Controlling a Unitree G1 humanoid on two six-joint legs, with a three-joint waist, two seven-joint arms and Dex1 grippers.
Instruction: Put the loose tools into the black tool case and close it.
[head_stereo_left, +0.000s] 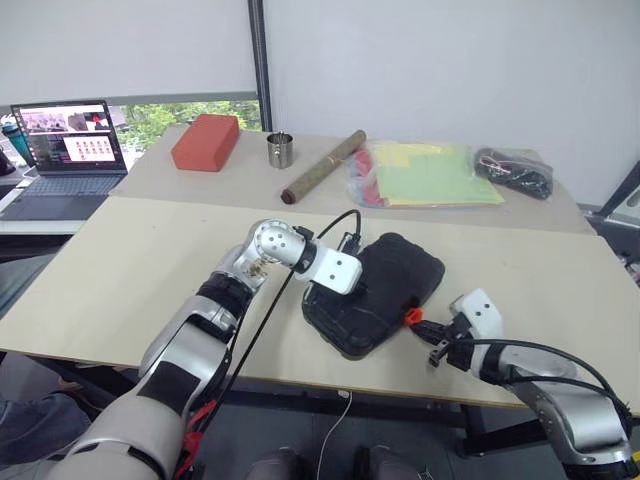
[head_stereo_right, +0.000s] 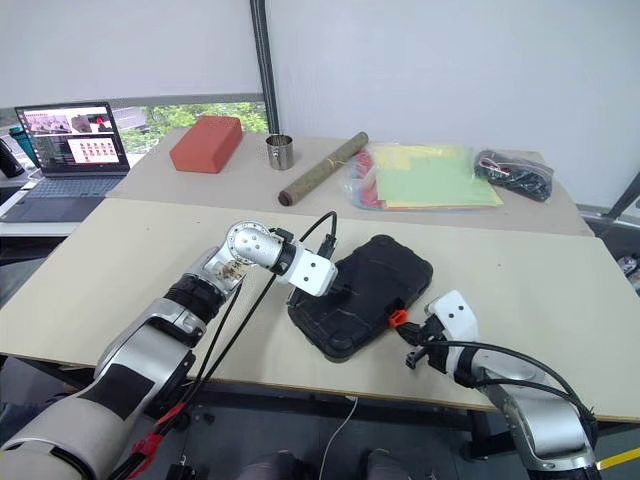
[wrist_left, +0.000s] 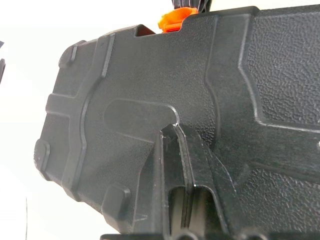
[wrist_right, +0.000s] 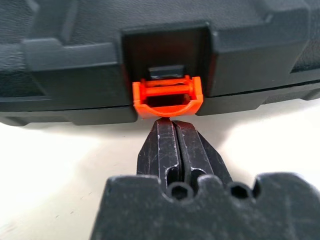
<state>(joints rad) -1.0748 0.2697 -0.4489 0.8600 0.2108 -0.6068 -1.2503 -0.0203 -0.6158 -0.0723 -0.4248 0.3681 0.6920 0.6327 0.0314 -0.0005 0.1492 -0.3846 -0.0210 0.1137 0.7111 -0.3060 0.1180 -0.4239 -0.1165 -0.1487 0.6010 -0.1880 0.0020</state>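
The black tool case (head_stereo_left: 390, 270) lies shut on the near table, slightly askew. Its small orange latch (wrist_right: 167, 95) faces the front right and hangs down from its recess. My left gripper (wrist_left: 172, 131) is shut, its tips resting on the lid's textured top (wrist_left: 150, 75). In the eye views that hand (head_stereo_left: 335, 268) sits over the case's left part. My right gripper (wrist_right: 172, 124) is shut too, low by the table, with its tips touching the underside of the latch (head_stereo_left: 412, 316). The loose tools are out of view.
On the far table stand a red block (head_stereo_left: 206, 141), a metal cup (head_stereo_left: 281, 150), a brown rolled tube (head_stereo_left: 323, 166), a clear bag of coloured sheets (head_stereo_left: 425, 175) and a black bundle in a clear bag (head_stereo_left: 515, 170). A laptop (head_stereo_left: 68, 150) sits far left.
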